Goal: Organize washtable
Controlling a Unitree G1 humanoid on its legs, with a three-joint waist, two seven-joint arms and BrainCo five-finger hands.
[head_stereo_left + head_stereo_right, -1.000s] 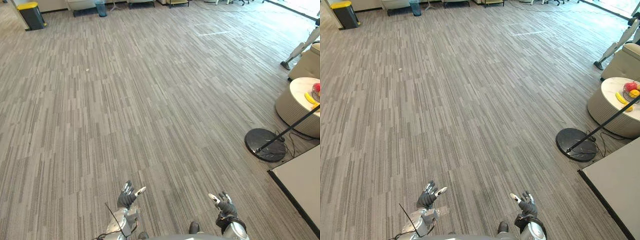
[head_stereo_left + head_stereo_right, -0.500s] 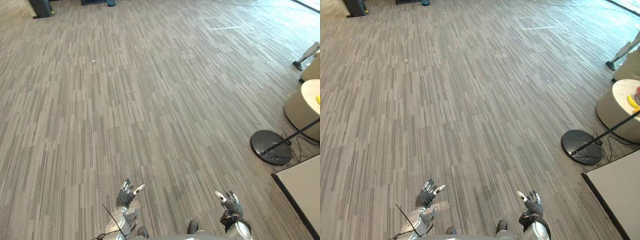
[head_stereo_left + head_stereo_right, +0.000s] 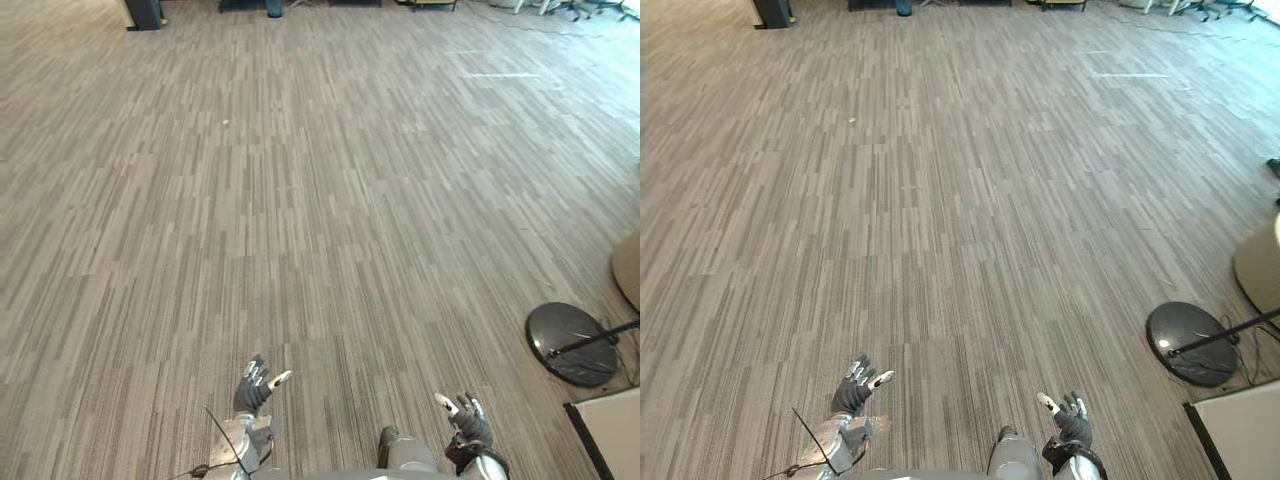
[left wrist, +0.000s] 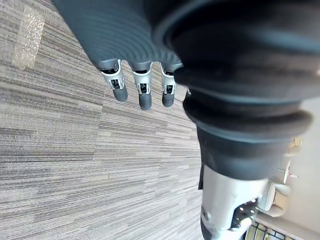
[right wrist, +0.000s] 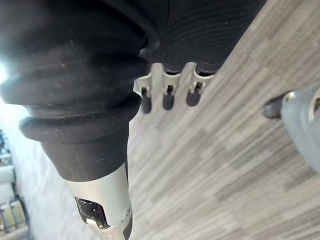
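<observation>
The washtable cannot be placed with certainty: a pale desk corner (image 3: 612, 443) with a dark edge is seen at the lower right, and whether it belongs to the washtable cannot be told. Open carpeted floor (image 3: 320, 200) is faced, with a round black stand base (image 3: 572, 343) near that corner.

The left hand (image 3: 257, 383) and the right hand (image 3: 467, 422) are held low over the floor, fingers (image 4: 143, 95) straight and spread, nothing gripped. The step in hand is judged to be travel across the room. Empty hands fit a walk toward the work as well as one away from it, so no particular move can be called for.

A dark bin (image 3: 145, 12) stands at the far edge; its contents cannot be made out.
</observation>
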